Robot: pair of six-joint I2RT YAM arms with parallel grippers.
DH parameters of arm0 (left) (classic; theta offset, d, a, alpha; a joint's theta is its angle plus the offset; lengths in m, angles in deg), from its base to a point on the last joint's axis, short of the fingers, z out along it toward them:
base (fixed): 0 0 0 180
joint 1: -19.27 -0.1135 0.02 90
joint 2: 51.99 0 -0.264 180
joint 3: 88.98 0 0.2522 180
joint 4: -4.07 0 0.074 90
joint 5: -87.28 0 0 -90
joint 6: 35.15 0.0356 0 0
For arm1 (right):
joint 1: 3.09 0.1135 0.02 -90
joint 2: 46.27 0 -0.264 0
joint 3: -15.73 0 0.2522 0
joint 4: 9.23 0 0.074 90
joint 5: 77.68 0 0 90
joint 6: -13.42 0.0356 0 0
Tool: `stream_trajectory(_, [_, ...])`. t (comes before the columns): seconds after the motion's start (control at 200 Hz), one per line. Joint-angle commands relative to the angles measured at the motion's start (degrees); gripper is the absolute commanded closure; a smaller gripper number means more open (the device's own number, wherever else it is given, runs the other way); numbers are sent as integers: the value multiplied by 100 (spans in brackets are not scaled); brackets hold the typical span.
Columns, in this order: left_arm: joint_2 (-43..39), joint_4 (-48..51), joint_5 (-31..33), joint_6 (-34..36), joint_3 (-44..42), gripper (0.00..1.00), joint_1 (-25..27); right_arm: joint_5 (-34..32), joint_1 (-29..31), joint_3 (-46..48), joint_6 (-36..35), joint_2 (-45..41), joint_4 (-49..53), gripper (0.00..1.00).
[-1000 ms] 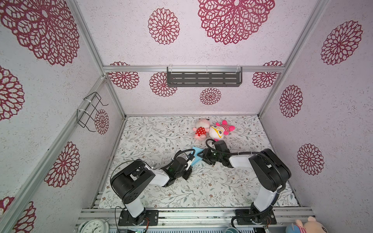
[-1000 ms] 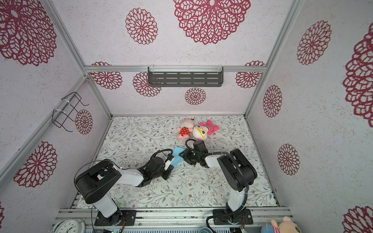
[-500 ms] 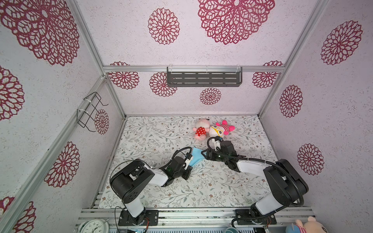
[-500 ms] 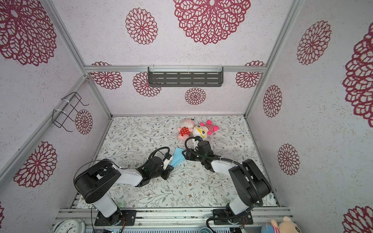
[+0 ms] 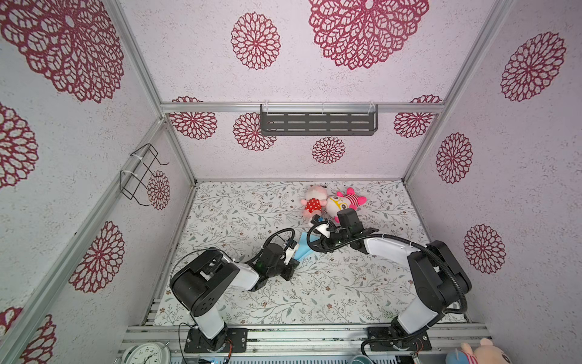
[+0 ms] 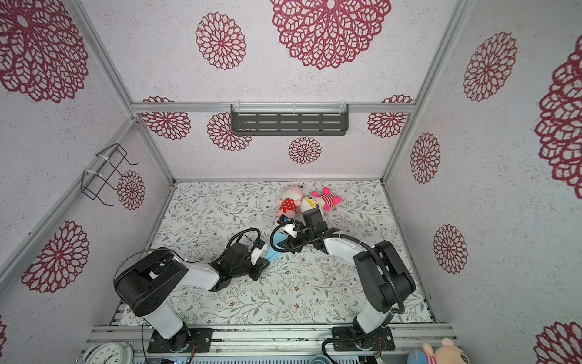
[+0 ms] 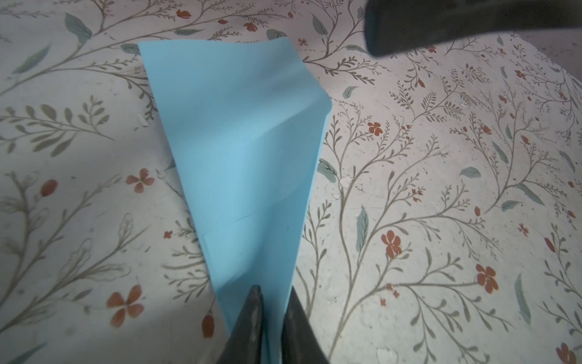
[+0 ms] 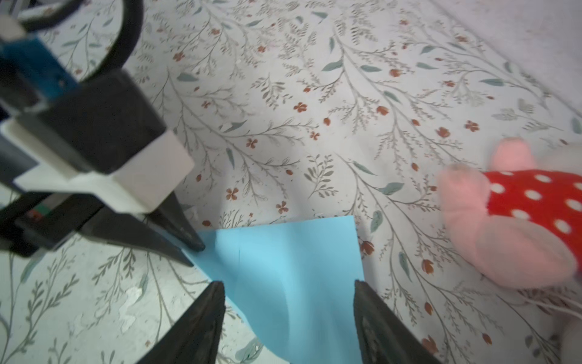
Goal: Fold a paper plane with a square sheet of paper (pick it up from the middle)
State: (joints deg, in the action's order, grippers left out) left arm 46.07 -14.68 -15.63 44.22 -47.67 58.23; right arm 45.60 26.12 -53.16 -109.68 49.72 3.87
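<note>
Far left, one wire basket (image 5: 141,175) on the side wall and one clock (image 5: 146,354) at the front edge. Then the left arm (image 5: 242,275), stretched low over the flowered worktop (image 5: 315,296), left jaws nearly together and clamped on the narrow tip of the blue paper (image 5: 302,249). One paper only, lying mid-worktop between the two arms, folded to a tapering wedge with a slight buckle near the wide end in the left wrist view. Long axis from the left jaws across toward the right jaws: narrow end to the left, wide end to the right. Right jaws well apart, poised at the wide end, blue paper (image 8: 293,268) showing between them. Above the middle, one dark slotted shelf (image 5: 318,123) on the back wall. At the far side of the worktop, two plush toys touching: one in a red spotted dress (image 5: 313,205), one with pink stripes (image 5: 346,201), just beyond the right arm (image 5: 390,249). Front right corner, more plush (image 5: 482,353), cut off by the edge, number unclear.
</note>
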Motion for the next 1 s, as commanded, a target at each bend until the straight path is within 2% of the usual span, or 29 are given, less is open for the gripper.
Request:
stream_trajectory(0.0, [-138,-172,-270,278,-113,84,-117,561,-38,-418,-1811,107,1444,36])
stream_trajectory(0.215, [-160,-445,-545,376,-246,83,-316,750,-35,-687,-2288,447,1874,43])
stream_trajectory(0.47, [-63,-292,-963,585,-102,81,-555,462,43,-919,-2352,838,1671,47])
stream_trajectory(0.71, [-17,-198,-1062,654,-15,80,-589,646,71,-1357,-2567,1201,2041,52])
stream_trajectory(0.871, [86,-205,-1074,673,22,80,-591,949,90,-1597,-2771,1325,2444,59])
stream_trajectory(0.991, [123,-205,-1039,701,35,80,-587,1084,95,-1717,-2958,1410,2756,68])
